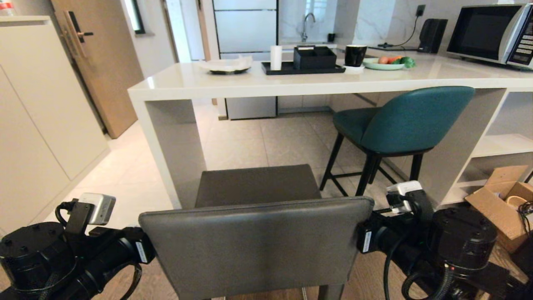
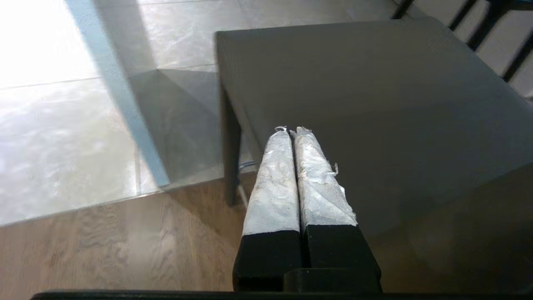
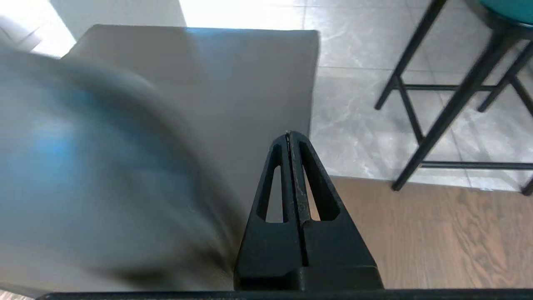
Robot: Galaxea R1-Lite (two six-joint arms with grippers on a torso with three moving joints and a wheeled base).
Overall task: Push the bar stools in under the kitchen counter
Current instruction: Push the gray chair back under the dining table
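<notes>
The left gripper (image 2: 291, 132) and right gripper (image 3: 290, 135) are reaching forward, flanking the square back of the grey stool (image 1: 256, 239), each with jaws pressed together and empty. Its seat is pointing at the kitchen counter (image 1: 291, 81), near the left end. Farther right, the teal stool (image 1: 406, 118) is sitting partly under the counter's front edge.
</notes>
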